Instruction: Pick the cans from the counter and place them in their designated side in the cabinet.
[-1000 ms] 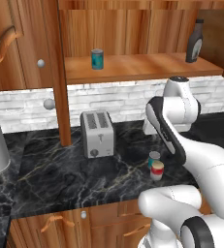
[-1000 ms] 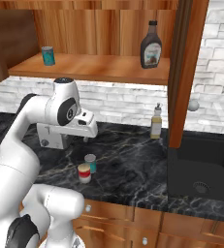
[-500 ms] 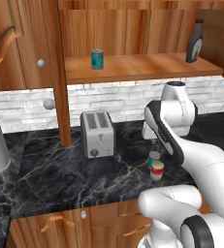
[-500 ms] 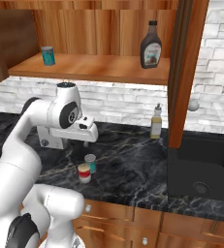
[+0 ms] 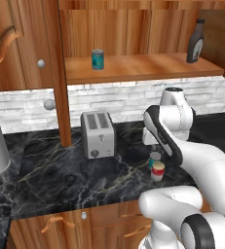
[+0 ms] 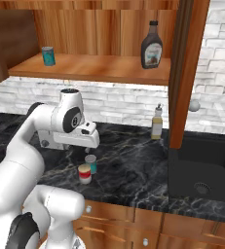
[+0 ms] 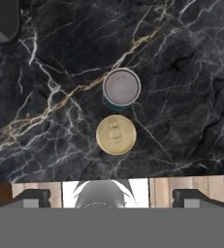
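overhead, gripper (image 7: 111, 198) spread wide above red can (image 7: 116, 134) touching teal can (image 7: 121, 87) on counter (image 7: 181, 97).

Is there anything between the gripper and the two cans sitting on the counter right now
Nothing visible does. The open gripper looks straight down at the red can and the teal can, which stand touching or nearly so on the counter, with bare marble around them.

The red can (image 7: 115, 134) and the teal can (image 7: 121, 87) stood touching; bare surface (image 7: 191, 97) lay open around the rest of the red can.
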